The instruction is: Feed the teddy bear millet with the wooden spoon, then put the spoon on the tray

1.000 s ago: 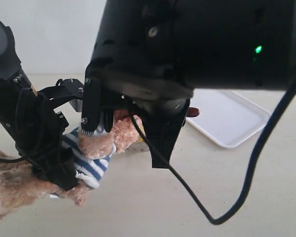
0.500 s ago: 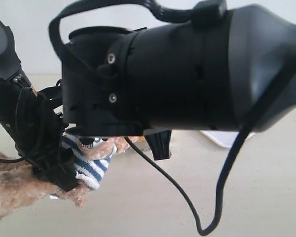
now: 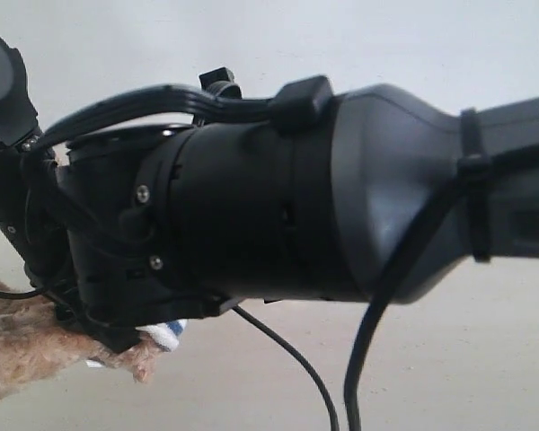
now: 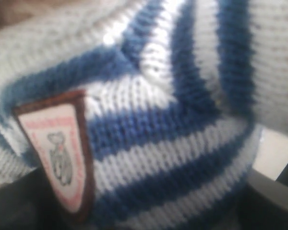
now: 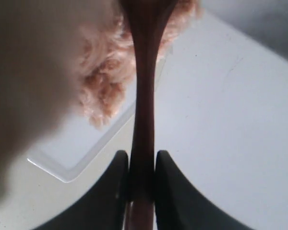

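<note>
Right gripper (image 5: 141, 157) clamping wooden spoon (image 5: 144, 96), bowl pointing toward teddy bear (image 5: 103, 81), left gripper (image 3: 103, 328) unclear

Between the right gripper's (image 5: 141, 155) matt black plastic fingers (image 5: 110, 191), the wooden spoon (image 5: 143, 110) is dark reddish-brown wood with a smooth, glossy sheen. Beyond those jaws, the teddy bear (image 5: 108, 76) is fluffy, curly light-brown plush, and the tray (image 5: 72, 160) looks smooth white plastic. Between the left jaws, its shirt (image 4: 173, 120) is coarse ribbed knit, its badge (image 4: 60, 148) flat woven cloth with a brown border. The right arm's casing (image 3: 251, 215) is matt black plastic.
</note>
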`<move>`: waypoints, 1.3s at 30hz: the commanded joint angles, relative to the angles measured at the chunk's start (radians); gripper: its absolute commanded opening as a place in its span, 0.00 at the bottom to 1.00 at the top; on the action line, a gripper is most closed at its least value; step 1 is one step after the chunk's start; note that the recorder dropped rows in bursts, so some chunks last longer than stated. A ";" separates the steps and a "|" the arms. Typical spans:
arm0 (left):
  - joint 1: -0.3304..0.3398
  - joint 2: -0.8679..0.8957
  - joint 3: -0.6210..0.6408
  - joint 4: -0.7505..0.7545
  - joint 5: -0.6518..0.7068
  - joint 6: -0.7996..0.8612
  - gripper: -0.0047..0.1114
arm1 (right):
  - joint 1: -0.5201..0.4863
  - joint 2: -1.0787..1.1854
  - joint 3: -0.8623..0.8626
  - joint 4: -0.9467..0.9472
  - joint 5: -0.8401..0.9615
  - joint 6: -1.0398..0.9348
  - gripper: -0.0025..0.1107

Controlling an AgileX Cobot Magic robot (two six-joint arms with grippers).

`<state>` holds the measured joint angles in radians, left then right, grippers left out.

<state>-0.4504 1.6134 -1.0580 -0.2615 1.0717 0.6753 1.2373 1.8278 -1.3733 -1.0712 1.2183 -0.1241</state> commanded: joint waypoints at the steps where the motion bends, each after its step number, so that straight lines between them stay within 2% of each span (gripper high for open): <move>1: -0.004 -0.002 -0.012 -0.019 0.009 -0.005 0.08 | 0.000 -0.005 0.001 -0.022 0.003 0.038 0.02; 10: -0.002 -0.002 -0.012 0.004 0.020 -0.005 0.08 | -0.032 -0.031 0.001 0.005 0.003 0.091 0.02; 22: -0.002 -0.002 -0.012 0.094 0.017 -0.084 0.08 | -0.113 -0.125 0.001 0.231 0.003 0.066 0.02; 30: -0.002 -0.002 -0.012 0.105 0.017 -0.115 0.08 | -0.158 -0.135 0.001 0.301 0.003 0.090 0.02; 33: -0.002 -0.002 -0.012 0.147 0.005 -0.139 0.08 | -0.223 -0.164 0.001 0.332 0.003 0.137 0.02; 39: -0.002 -0.002 -0.012 0.172 -0.027 -0.177 0.08 | -0.357 -0.171 0.001 0.426 0.003 0.111 0.02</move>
<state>-0.4504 1.6134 -1.0580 -0.0897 1.0600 0.5166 0.9141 1.6602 -1.3733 -0.6639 1.2158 0.0000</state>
